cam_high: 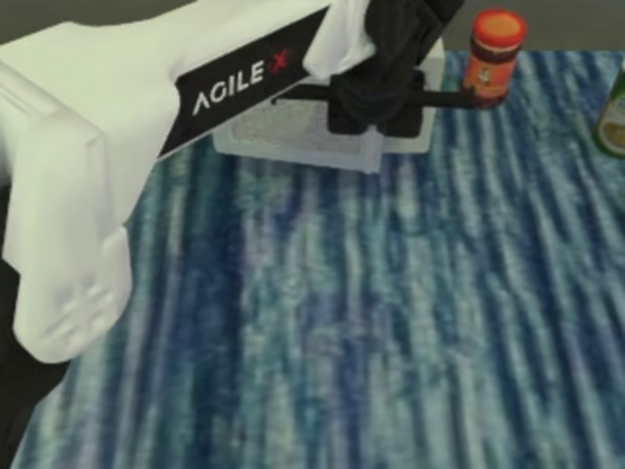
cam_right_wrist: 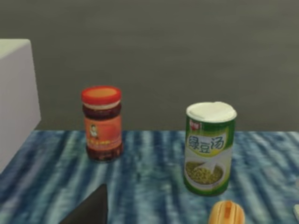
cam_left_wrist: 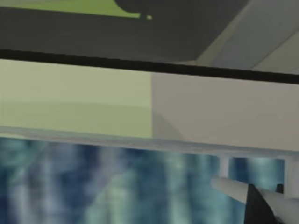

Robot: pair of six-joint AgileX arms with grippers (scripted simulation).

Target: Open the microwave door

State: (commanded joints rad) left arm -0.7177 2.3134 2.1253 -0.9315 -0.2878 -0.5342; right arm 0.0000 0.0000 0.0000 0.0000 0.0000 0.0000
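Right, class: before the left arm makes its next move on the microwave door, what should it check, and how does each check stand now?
1. Left hand is at the front of the microwave: ok.
2. Grip on the microwave door: cannot tell, the hand hides it.
3. How far the door stands open: cannot tell.
4. Swing path: the red-lidded jar stands close by on the top view's right but is out of the way: ok.
5. Green can stands farther right: ok.
6. Right arm is outside the top view, away from the door: ok.
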